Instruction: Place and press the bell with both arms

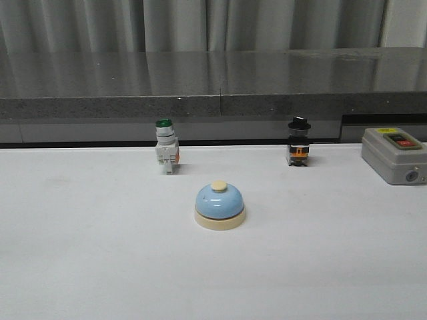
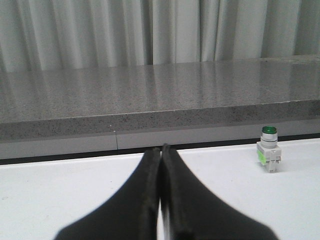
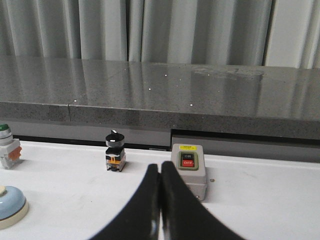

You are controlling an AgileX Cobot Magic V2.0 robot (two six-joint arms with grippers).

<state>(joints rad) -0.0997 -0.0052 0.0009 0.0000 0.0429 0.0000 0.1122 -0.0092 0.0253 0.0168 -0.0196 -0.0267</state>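
The bell (image 1: 219,205) is sitting upright near the middle of the white bench (image 1: 80,253), untouched. Both the left tool (image 2: 160,150) and the right tool (image 3: 160,167) are holding their fingers pressed together, gripping nothing.

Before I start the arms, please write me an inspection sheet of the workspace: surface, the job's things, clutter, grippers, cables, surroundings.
Surface: white table, flat, no spills seen.
Job's things: bell upright near the table's middle, nothing touching it, cream button on top.
Clutter: green-capped switch behind the bell to the left; black-knob switch behind it to the right; grey box with red and black buttons at the right edge. All stand apart from the bell.
Grippers: left gripper shut, holding nothing; right gripper shut, holding nothing; neither appears in the front view.
Cables: nothing seen.
Surroundings: grey stone ledge behind the table, curtain behind that.
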